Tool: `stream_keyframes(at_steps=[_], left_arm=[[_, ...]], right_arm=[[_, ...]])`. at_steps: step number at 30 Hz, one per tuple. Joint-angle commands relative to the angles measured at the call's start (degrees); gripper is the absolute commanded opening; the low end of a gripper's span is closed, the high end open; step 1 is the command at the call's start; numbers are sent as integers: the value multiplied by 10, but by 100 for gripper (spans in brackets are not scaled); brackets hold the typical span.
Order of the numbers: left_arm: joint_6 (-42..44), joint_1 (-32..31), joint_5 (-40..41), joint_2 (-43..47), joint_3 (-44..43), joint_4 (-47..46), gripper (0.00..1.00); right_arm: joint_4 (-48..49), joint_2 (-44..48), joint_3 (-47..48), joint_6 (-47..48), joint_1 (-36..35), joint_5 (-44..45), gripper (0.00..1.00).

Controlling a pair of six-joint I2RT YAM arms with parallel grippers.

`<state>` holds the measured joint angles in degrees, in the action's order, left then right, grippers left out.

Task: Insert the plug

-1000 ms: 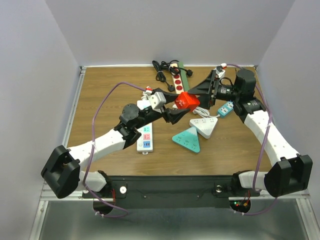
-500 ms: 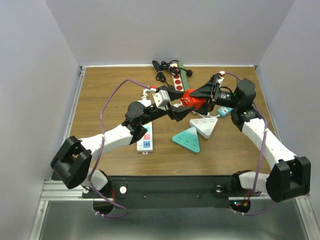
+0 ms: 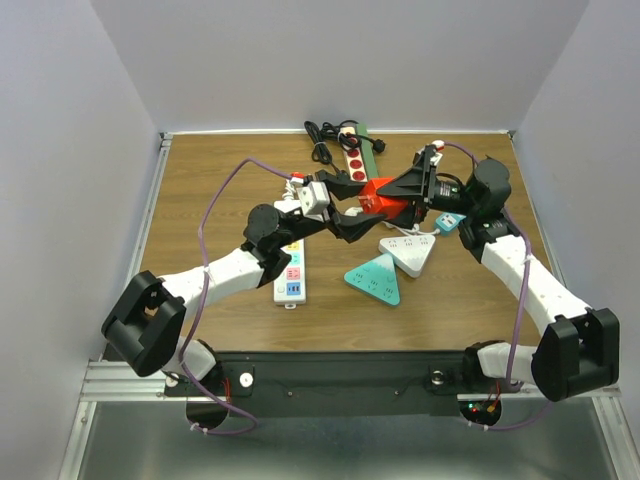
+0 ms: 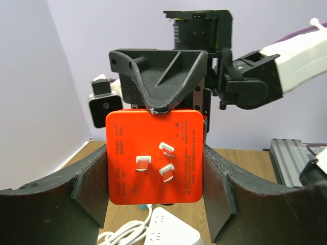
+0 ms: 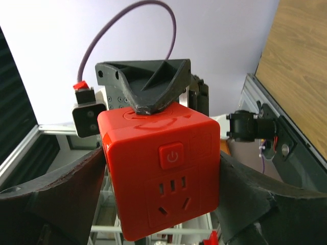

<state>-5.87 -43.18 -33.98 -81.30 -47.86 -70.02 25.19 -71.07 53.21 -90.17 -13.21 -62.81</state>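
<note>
The plug is a red cube (image 3: 383, 197) held in the air between my two arms above the middle of the table. In the left wrist view its three metal prongs (image 4: 159, 162) face the camera. My left gripper (image 4: 156, 178) is shut on the cube's two sides. In the right wrist view the cube (image 5: 163, 173) shows a power button and a socket face. My right gripper (image 5: 161, 194) is closed on its other pair of sides. From above, the left gripper (image 3: 352, 208) and right gripper (image 3: 398, 192) meet at the cube from left and right.
Below the cube lie a white triangular power strip (image 3: 408, 252) with a coiled white cable and a teal triangular one (image 3: 375, 278). A long white strip (image 3: 291, 275) lies to the left. A strip with red sockets (image 3: 355, 160) and black cables lies at the back, and a small teal block (image 3: 450, 220) to the right.
The left arm held the cube almost still beside the right gripper. The right gripper's fingers, wide open before, have closed in on the cube.
</note>
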Motion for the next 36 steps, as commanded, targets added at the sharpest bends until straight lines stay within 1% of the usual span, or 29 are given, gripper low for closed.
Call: stream_keyframes(at_steps=[1,6,8,9,10,11,13,14,15,16,18,19,22,24,25,27,28,30,31,32,36], left_arm=[[-41,4,-56,8,14,-49,0],[-57,5,-62,6,32,-65,0],[-63,5,-62,7,36,-66,0],[-63,5,-63,6,38,-65,0],[-64,5,-65,5,39,-65,0],[-67,4,-66,4,42,-66,0],[-69,4,-68,3,45,-68,2],[-70,5,-70,1,46,-66,6],[-71,5,-72,0,45,-64,13],[-71,5,-72,-2,45,-57,25],[-75,5,-73,-2,47,-55,31],[-75,5,-73,-3,52,-54,46],[-75,5,-63,-3,55,-29,65],[-69,5,-51,1,58,-9,70],[-64,6,-43,6,63,14,76],[-62,14,-15,15,70,39,80],[-63,20,-9,26,79,61,82],[-66,32,2,38,91,83,86],[-65,43,9,45,101,95,91],[-62,49,26,60,106,124,93],[-55,63,77,90,124,185,96]], right_arm=[[57,9,28,19,0,4,72],[57,10,28,46,0,13,66],[57,10,24,56,0,20,59],[57,8,25,61,0,23,46],[58,8,26,66,0,25,36],[57,8,28,75,0,27,22],[58,8,30,86,0,32,14],[57,8,32,90,0,35,11],[57,8,31,95,0,39,5],[57,7,32,105,0,42,2],[57,4,32,115,0,47,0],[57,2,32,119,0,52,0],[57,-6,34,154,4,65,0],[57,-20,41,173,7,68,1],[57,-25,50,197,13,73,0],[57,-35,59,220,20,76,0],[56,-45,73,247,27,77,0],[55,-61,88,264,39,74,1],[55,-78,96,280,42,72,0],[56,-86,114,286,48,70,0],[56,-131,147,315,49,63,0]])
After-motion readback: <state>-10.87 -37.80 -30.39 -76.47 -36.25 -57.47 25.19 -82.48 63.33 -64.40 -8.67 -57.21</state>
